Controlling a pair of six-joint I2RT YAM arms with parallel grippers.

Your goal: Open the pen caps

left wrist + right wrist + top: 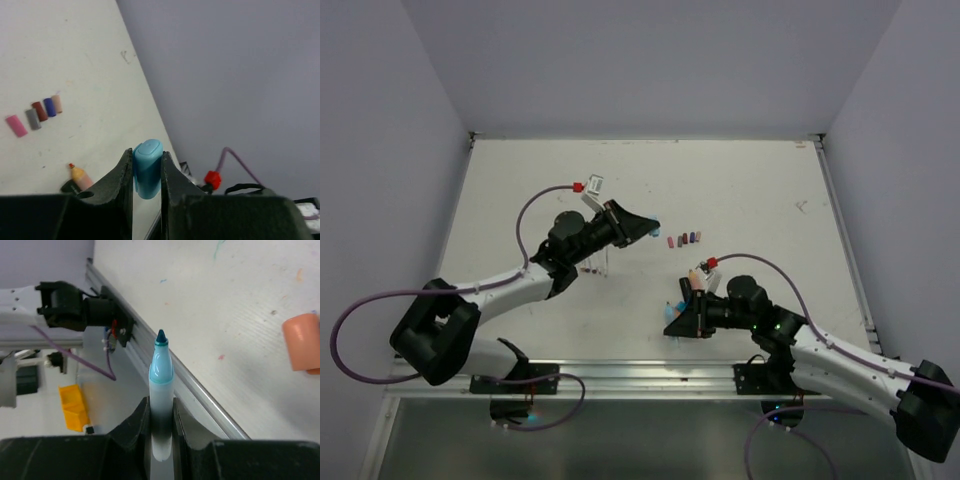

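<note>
White bench [750, 180] carries a row of loose caps [685, 239] just beside the left pincer [652, 230], which clenches a pale blue cap [147, 170], its long axis running across the fingers. Well apart, the right pincer [161, 405] grips the uncapped marker [161, 372].

a flat white tabletop [750, 190], faintly ink-flecked, sits between plain pale lilac-grey walls [650, 60]. a silver metal rail [640, 372] runs along its near edge.

Left arm [505, 287] reaches forward, fingers [117, 185] clamped on a blue cap [148, 167]; right arm [840, 355] angles inward, fingers [134, 427] clamped on a pale blue marker [161, 382]
</note>
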